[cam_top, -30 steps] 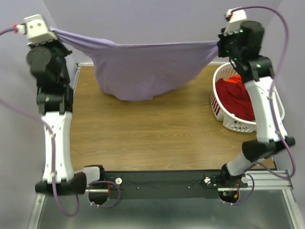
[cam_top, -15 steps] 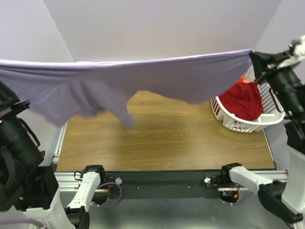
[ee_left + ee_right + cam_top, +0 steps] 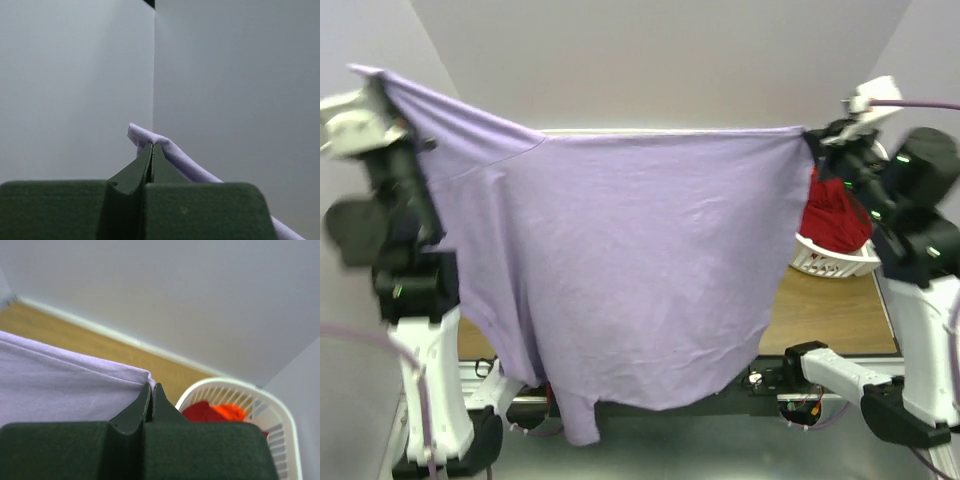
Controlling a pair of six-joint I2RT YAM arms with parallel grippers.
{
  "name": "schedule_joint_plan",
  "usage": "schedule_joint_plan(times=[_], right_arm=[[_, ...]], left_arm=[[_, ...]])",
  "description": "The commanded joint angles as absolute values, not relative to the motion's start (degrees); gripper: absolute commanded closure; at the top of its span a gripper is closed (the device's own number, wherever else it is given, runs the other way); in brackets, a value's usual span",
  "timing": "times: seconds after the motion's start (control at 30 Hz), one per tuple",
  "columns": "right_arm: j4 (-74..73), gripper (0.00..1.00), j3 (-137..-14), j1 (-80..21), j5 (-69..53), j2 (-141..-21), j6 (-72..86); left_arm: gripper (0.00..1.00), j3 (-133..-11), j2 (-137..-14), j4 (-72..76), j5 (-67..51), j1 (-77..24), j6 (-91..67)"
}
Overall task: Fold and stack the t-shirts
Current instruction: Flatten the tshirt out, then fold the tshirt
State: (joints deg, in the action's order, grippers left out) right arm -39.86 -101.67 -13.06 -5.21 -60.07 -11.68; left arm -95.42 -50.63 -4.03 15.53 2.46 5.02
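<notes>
Now you're holding the lavender shirt (image 3: 640, 260) spread high over the surface (image 3: 830, 312), left gripper (image 3: 151, 146) and right gripper (image 3: 151, 386) each pinching a top corner; lower both evenly so it's landing flat.

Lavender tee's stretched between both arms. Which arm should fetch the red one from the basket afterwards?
Right. The basket holding the red shirt sits close by the right gripper. The left gripper is across the whole lavender shirt. Both are shut on its corners, so it must be released first.
</notes>
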Motion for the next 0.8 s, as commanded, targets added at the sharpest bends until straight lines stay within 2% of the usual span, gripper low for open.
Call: schedule_joint_plan(times=[0.0, 0.13, 0.3, 0.57, 0.77], right_arm=[[-34.65, 1.00, -89.41, -12.83, -0.27, -65.29, -14.32], [-25.25, 0.99, -77.65, -12.74, 2.98, -71.70, -16.43], [-13.72, 1.00, -70.93, -12.74, 5.71, -84.61, -18.02], [-6.42, 1.00, -75.13, -12.74, 8.95, -106.75, -21.70], [-5.45, 0.99, -79.80, -12.66, 9.93, -116.17, -23.73]], left_arm=[[1.00, -87.03, -60.19, -0.97, 12.13, 2.11, 6.33], [1.00, -74.83, -68.98, 7.79, 10.29, 1.93, 4.32], [1.00, -70.31, -86.69, 13.44, 8.09, 1.84, 1.76], [1.00, -76.71, -108.52, 15.56, 10.37, 1.85, 0.88], [1.00, -80.24, -113.81, 15.65, 9.23, 1.76, 1.67]])
